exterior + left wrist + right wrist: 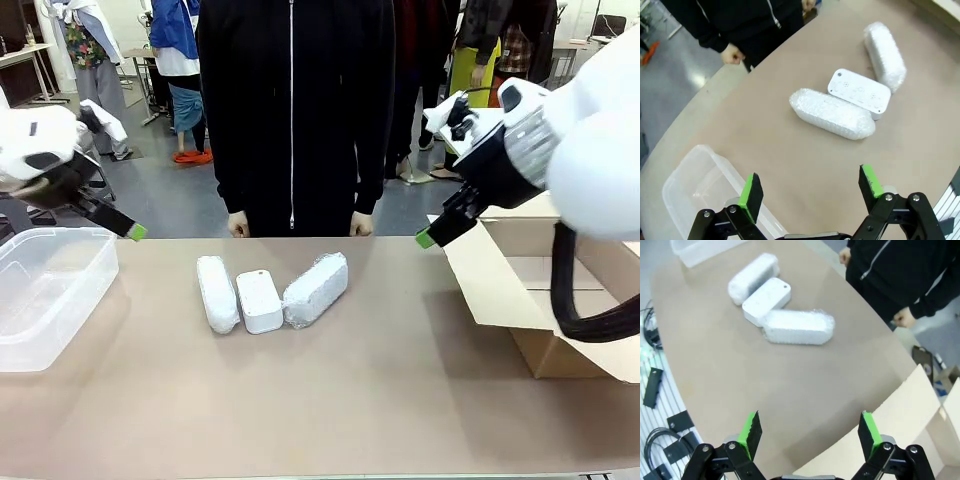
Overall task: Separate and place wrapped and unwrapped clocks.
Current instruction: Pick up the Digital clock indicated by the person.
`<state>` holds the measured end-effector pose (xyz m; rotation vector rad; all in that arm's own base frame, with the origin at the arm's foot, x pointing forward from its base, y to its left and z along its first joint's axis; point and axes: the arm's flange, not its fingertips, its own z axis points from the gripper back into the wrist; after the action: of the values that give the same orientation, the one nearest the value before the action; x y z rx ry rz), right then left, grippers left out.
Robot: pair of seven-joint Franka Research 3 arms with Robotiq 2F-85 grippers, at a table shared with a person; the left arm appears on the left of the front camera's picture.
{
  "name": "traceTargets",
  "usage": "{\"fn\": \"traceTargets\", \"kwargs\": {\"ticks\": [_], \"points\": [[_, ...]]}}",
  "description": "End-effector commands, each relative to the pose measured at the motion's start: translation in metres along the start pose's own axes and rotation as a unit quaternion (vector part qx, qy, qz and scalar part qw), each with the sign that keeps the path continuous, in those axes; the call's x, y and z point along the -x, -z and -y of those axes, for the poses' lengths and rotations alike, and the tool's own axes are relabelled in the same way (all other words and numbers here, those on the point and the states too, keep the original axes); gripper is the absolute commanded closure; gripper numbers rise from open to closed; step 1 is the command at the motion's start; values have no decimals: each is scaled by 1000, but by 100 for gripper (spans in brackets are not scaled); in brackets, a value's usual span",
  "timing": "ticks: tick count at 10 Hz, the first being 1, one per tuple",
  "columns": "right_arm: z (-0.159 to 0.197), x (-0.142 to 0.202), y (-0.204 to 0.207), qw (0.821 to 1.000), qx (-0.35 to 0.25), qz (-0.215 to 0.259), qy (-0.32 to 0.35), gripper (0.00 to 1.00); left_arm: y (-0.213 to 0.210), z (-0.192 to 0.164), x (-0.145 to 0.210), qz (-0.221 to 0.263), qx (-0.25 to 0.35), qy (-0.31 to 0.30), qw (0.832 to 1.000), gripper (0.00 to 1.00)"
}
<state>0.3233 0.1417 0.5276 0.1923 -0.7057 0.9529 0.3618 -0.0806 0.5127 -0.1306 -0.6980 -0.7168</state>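
The bare clock point(260, 300), its markings too small to read, is lying on the table point(400, 400) between a wrapped clock point(217, 293) at nine o'clock and a second wrapped clock point(317, 289) at two. The left gripper point(810, 187) and right gripper point(810, 432) are hovering, jaws wide.

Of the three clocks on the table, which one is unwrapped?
The middle clock: bare, smooth white plastic, lying between the left bubble-wrapped clock and the right bubble-wrapped clock.

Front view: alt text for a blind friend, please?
A bare white clock lies between two bubble-wrapped clocks on a brown table. A person in black stands behind; a clear bin sits left, an open cardboard box right. The left end effector and right end effector hover at either side.
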Motion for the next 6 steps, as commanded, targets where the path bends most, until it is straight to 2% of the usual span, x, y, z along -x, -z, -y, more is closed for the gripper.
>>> {"fn": "traceTargets", "kwargs": {"ticks": [1, 3, 6], "points": [[-3, 34, -4, 999, -39, 33, -15, 0, -10, 17, 75, 36, 45, 11, 998, 0], [-1, 39, -1, 996, -60, 59, -30, 0, -17, 25, 85, 47, 58, 34, 997, 0], [1, 44, -3, 995, -73, 66, -34, 0, -24, 28, 89, 47, 73, 49, 995, 0]]}}
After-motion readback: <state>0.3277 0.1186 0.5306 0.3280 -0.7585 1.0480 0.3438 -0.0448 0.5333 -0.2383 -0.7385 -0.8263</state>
